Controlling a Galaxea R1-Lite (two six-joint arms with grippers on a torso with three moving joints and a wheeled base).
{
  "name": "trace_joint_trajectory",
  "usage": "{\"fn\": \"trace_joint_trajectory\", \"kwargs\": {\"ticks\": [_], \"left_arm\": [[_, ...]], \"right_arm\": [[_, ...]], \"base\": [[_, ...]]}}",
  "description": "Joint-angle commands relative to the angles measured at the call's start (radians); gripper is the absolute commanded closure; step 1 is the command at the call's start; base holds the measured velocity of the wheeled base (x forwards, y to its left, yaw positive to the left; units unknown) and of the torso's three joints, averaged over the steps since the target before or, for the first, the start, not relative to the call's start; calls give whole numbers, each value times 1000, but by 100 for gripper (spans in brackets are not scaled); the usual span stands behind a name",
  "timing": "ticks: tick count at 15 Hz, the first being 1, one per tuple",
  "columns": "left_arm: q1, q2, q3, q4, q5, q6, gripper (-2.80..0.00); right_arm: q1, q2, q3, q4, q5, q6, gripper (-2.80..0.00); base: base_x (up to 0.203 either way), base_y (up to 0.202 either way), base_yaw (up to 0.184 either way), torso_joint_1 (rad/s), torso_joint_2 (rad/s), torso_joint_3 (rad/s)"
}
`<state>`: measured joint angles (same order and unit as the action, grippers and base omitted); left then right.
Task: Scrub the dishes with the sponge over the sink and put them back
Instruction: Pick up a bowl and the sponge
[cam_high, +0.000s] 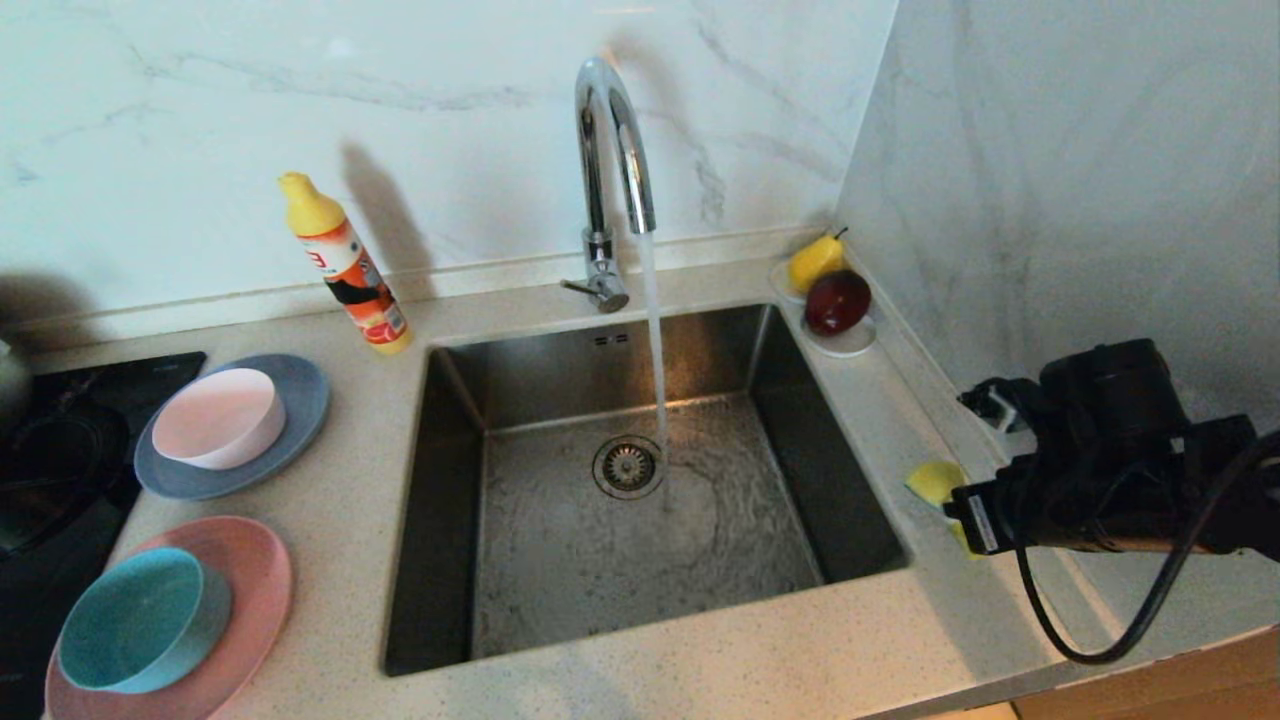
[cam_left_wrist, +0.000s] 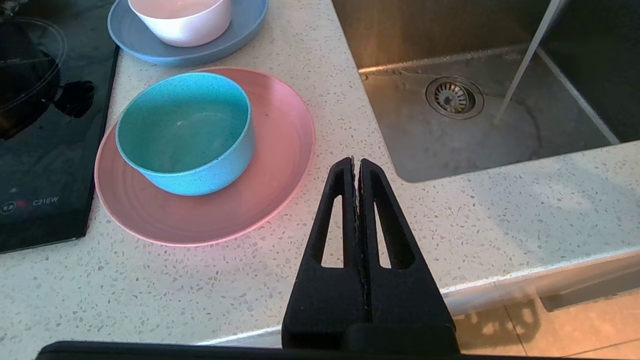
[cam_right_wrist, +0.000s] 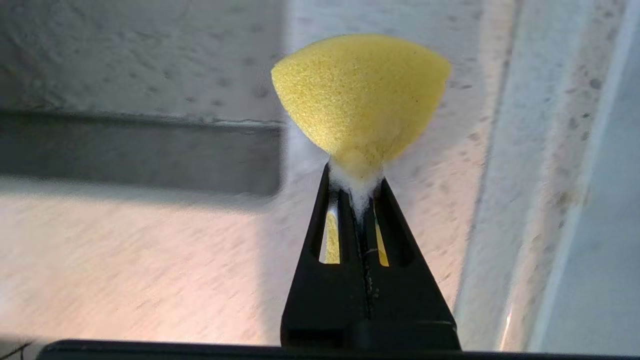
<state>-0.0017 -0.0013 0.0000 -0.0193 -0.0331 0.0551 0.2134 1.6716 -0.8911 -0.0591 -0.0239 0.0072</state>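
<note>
Speckled counter (cam_high: 700, 660), marble wall (cam_high: 450, 120); right gripper (cam_right_wrist: 356, 187) pinching sponge (cam_right_wrist: 360, 95), prob. just off counter; left gripper (cam_left_wrist: 356, 162) closed, empty.

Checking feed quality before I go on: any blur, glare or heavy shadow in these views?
Right wrist view: counter streaked with blur, sponge sharp. Head view: bottle and faucet cast shadows on the wall. Left wrist view: sharp, glare inside the sink.
</note>
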Motion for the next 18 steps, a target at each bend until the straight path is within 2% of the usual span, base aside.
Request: {"fn": "trace_joint_trajectory", "kwargs": {"ticks": [1,4,8,13,16,18], "left_arm": [[0,1,18,-1,-1,0,0],[0,1,18,-1,-1,0,0],[0,1,18,-1,-1,0,0],[0,1,18,-1,-1,0,0],[0,1,18,-1,-1,0,0],[0,1,18,0,-3,12,0]], "right_arm": [[44,-81,24,3,1,-1,0],[120,-157,31,43,2,-1,0],[274,-257,-23,155,-7,4,0],[423,-281,-143,312,-21,57,0],[506,-255,-181,323,-39,128,0],[523,-227,-184,323,-41,135,0]], "base": [[0,0,0,0,0,0],[0,0,0,0,0,0],[0,0,0,0,0,0],[0,0,0,0,0,0],[0,0,0,0,0,0],[0,0,0,0,0,0]]}}
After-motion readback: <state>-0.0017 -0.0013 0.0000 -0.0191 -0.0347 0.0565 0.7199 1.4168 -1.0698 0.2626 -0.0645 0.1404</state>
